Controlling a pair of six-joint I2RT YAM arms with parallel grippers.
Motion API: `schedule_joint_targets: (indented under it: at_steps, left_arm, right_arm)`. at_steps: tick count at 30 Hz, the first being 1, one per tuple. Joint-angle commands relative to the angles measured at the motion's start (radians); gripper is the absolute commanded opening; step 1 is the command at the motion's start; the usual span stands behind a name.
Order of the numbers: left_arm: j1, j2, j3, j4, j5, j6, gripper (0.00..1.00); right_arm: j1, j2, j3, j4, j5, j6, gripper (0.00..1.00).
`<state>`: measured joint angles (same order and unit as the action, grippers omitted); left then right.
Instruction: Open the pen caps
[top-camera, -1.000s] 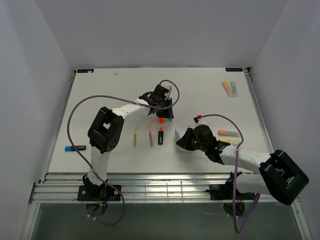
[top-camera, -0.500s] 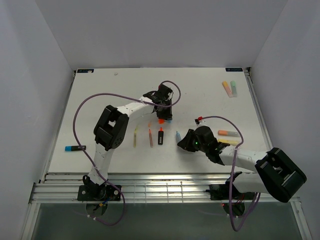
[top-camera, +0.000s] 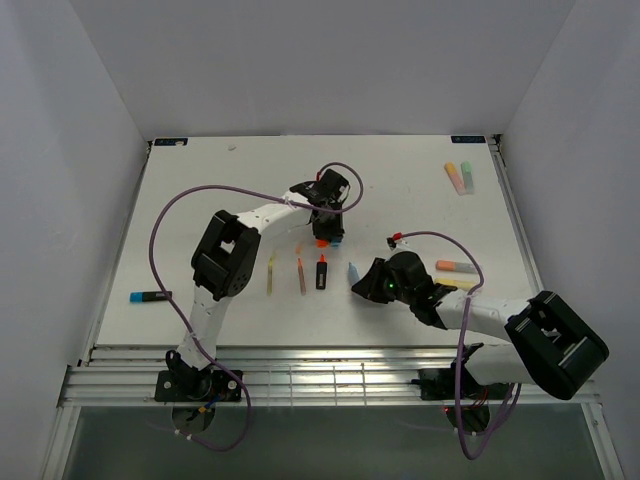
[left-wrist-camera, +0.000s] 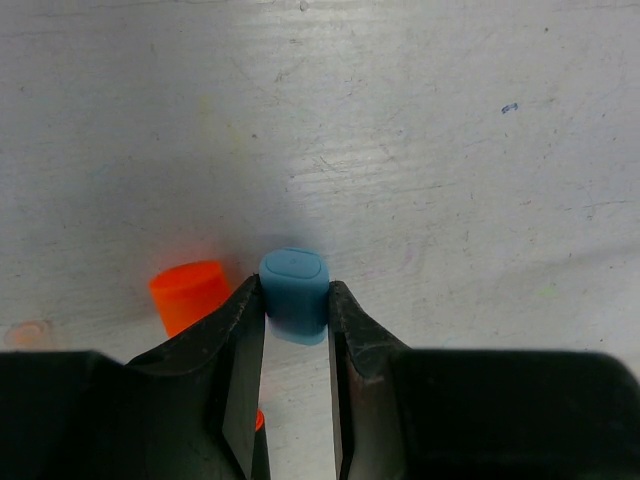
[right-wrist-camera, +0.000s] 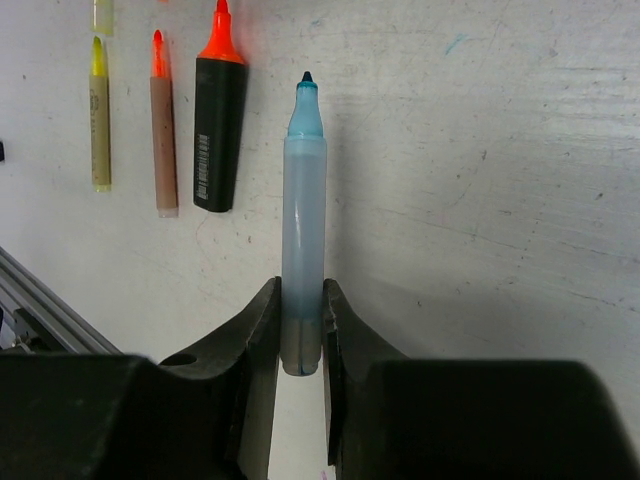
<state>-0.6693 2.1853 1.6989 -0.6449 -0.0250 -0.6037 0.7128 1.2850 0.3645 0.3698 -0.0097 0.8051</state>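
A small blue pen cap (left-wrist-camera: 294, 300) is pinched between the fingertips of my left gripper (left-wrist-camera: 296, 310), which is shut on it close over the table. An orange cap (left-wrist-camera: 189, 296) stands on the table just left of it, also visible in the top view (top-camera: 322, 241) beside the left gripper (top-camera: 331, 228). My right gripper (right-wrist-camera: 302, 335) is shut on the rear end of an uncapped pale blue pen (right-wrist-camera: 303, 200), tip pointing away. In the top view this pen (top-camera: 352, 270) juts from the right gripper (top-camera: 366, 282).
An uncapped black highlighter with an orange tip (top-camera: 322, 272), a thin orange pen (top-camera: 301, 276) and a yellow pen (top-camera: 270, 275) lie in a row left of the blue pen. A blue-capped black highlighter (top-camera: 150, 296) lies far left. Pastel pens (top-camera: 460, 177) lie at the back right, two more pens (top-camera: 456, 267) at the right.
The left arm's elbow has swung a little to the right, the gripper staying near the orange cap. The right gripper with the blue pen has hardly moved. Both grips are unchanged.
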Motion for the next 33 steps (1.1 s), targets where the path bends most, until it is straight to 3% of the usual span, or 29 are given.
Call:
schedule_joint_targets:
  at_steps: [1, 13, 25, 33]
  left_arm:
    - [-0.012, 0.011, 0.047, -0.015, -0.019, -0.007, 0.36]
    - [-0.012, 0.031, 0.068, -0.032, -0.047, -0.011, 0.49]
    - [-0.019, 0.013, 0.116, -0.033, -0.032, -0.015, 0.53]
    - [-0.019, -0.039, 0.154, -0.061, -0.047, -0.018, 0.55]
  right_arm:
    - [-0.004, 0.01, 0.036, 0.043, -0.015, 0.0, 0.08]
    - [-0.003, 0.039, 0.034, 0.078, -0.032, 0.0, 0.08]
    - [-0.004, 0.08, 0.033, 0.136, -0.049, 0.006, 0.08]
    - [-0.004, 0.194, 0.08, 0.222, -0.073, 0.029, 0.08]
